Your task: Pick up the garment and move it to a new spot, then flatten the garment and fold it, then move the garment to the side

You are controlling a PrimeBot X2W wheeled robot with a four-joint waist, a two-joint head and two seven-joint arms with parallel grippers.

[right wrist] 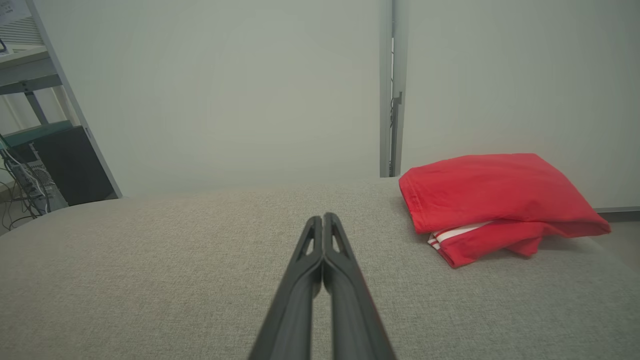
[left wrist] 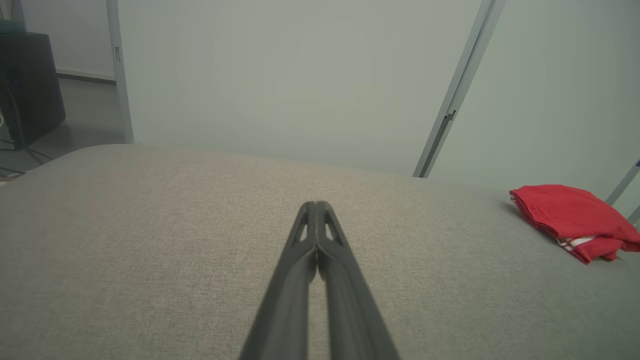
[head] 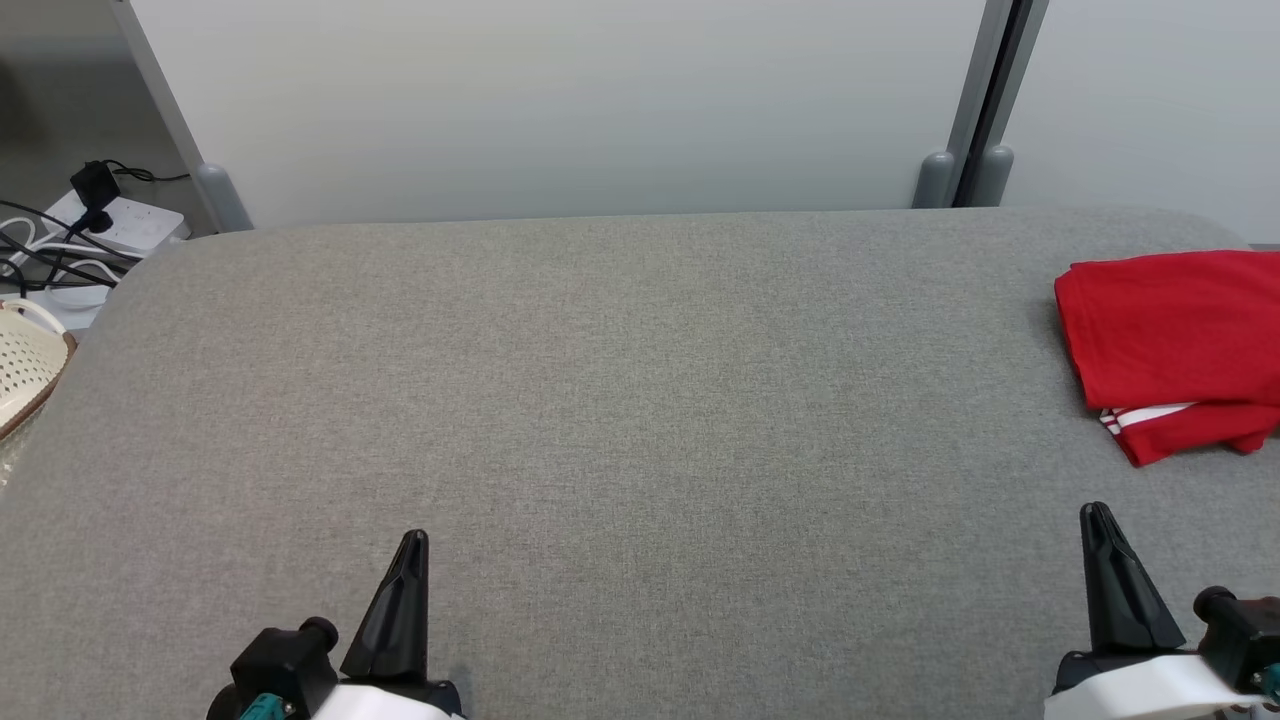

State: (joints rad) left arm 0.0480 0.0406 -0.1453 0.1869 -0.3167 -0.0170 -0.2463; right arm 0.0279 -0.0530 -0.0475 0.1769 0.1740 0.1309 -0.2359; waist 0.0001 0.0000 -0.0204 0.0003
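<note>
Red garment [head: 1170, 330], folded with white stripes showing at its near edge, is lying at the far right of the grey surface [head: 640, 400]. Left gripper [head: 413, 545] and right gripper [head: 1097, 518] are sitting at the near edge, jaws pressed together on nothing. The right one is nearer the garment, not touching it.

A grey fabric table [head: 640, 400] lies under soft, even light. Behind the table stand pale wall panels [head: 560, 100] and a grey post [head: 985, 100]. Off the table's far left corner lies a white power strip [head: 125, 225] with black cables [head: 40, 250], and a cream basket [head: 25, 365] sits by its left edge.
</note>
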